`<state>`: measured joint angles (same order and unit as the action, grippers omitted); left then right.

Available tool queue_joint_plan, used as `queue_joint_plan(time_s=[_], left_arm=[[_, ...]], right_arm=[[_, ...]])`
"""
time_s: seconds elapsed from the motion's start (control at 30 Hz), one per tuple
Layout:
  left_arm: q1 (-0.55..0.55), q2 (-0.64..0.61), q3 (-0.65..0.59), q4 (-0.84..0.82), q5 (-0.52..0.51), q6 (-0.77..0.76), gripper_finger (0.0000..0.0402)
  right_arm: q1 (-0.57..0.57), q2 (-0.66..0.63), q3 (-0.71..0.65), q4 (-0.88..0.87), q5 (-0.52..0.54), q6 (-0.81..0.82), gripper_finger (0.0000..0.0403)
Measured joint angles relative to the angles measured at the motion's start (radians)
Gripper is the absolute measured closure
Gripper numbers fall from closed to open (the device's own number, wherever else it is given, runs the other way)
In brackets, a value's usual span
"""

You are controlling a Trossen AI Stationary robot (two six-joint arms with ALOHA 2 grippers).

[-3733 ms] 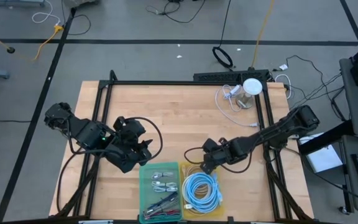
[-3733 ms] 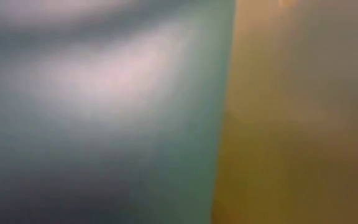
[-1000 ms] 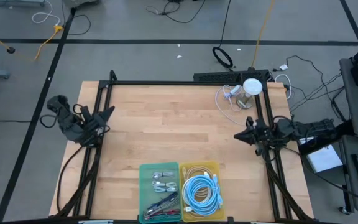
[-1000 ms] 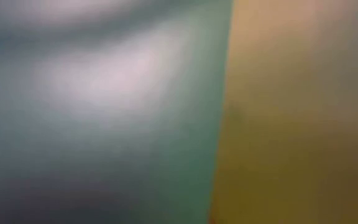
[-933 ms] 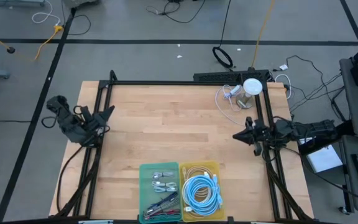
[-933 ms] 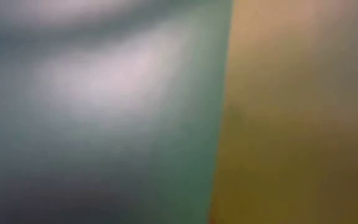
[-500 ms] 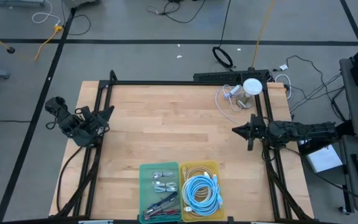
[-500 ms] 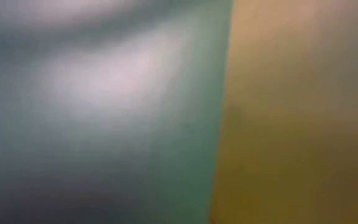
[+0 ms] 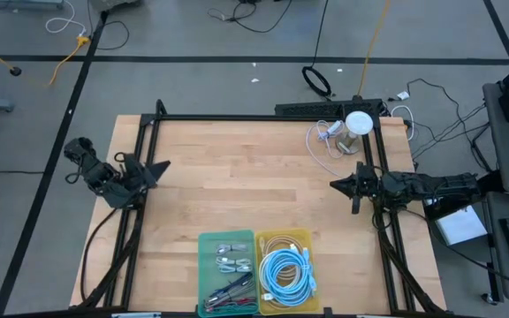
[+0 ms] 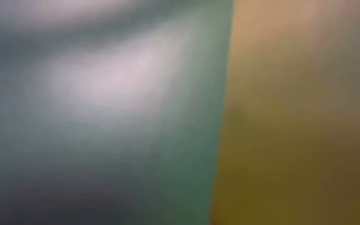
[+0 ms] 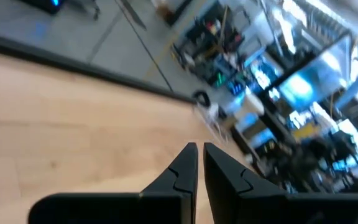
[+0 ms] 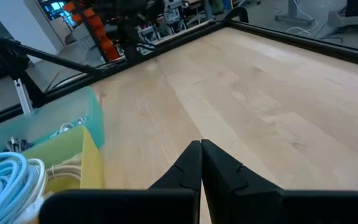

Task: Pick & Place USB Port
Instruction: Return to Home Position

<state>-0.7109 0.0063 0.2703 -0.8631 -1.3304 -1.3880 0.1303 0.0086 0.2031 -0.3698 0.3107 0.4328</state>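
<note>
A green bin at the table's near edge holds several small white and silver connector pieces and a red and black lead. I cannot tell which of them is the USB port. Beside it a yellow bin holds a coiled light-blue cable. My left gripper hovers at the table's left edge. Its fingertips stand a narrow slit apart with nothing between them. My right gripper hovers at the right edge, shut and empty, and points toward the table's middle.
A white round stand with a looped white cable sits at the far right corner. A black frame runs along the table's edges. The low view shows only the bins' green wall and yellow wall, blurred.
My left gripper has pulled back from near the bins to the left edge, turning from pointing toward the near right to pointing at the table's right edge. My right gripper has risen and pulled back from near the bins to the table's right edge.
</note>
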Motion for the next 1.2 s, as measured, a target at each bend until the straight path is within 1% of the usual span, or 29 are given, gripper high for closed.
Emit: queue_joint_plan(time_s=[0.23,0.4,0.57,1.2], left_arm=[[0.0,0.0,0.0,0.0,0.182,-0.002,0.0373],[0.0,0.0,0.0,0.0,0.265,-0.003,0.0373],[0.0,0.0,0.0,0.0,0.292,-0.004,0.0373],[0.0,0.0,0.0,0.0,0.293,-0.004,0.0373]], right_arm=[[0.0,0.0,0.0,0.0,0.0,0.0,0.0403],[0.0,0.0,0.0,0.0,0.0,0.0,0.0403],[0.0,0.0,0.0,0.0,-0.001,0.0,0.0403],[0.0,0.0,0.0,0.0,-0.001,0.0,0.0403]])
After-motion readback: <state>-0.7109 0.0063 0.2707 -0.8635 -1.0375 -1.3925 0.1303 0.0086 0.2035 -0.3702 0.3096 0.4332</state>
